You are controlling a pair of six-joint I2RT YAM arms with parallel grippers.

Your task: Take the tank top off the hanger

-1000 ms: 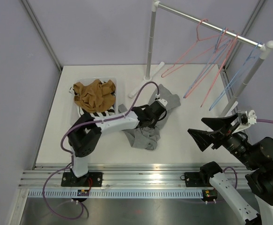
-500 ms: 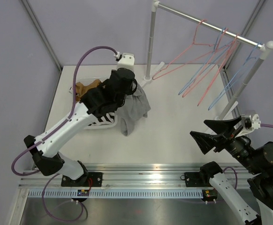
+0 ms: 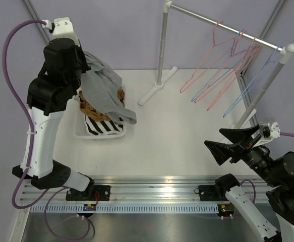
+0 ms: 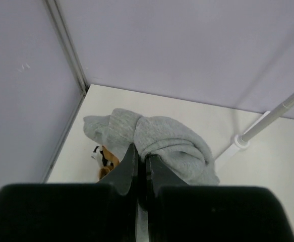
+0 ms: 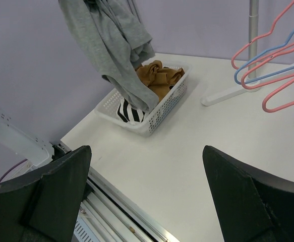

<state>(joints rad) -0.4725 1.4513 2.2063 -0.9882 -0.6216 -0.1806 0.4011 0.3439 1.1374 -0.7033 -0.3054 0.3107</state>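
A grey tank top (image 3: pixel 106 93) hangs bunched from my left gripper (image 3: pixel 83 69), which is shut on it high above the table's back left. Its lower end hangs above the white basket (image 3: pixel 101 134). In the left wrist view the two fingers are pressed together around a fold of the tank top (image 4: pixel 162 141) at the gripper (image 4: pixel 140 154). Several pink and blue hangers (image 3: pixel 222 55) hang bare on the rail at the back right; the tank top is on none of them. My right gripper (image 3: pixel 215 138) stays wide open and empty over the front right (image 5: pixel 145 151).
The basket (image 5: pixel 162 108) holds a brown garment (image 5: pixel 159 78) and a black-and-white striped cloth (image 3: pixel 99 126). The rack's upright pole (image 3: pixel 160 45) and its foot (image 3: pixel 157 89) stand at the back middle. A second pole (image 3: pixel 265 85) rises at the right.
My left arm has lifted the tank top from the middle of the table and swung it up and left to above the basket. The right arm has barely moved.
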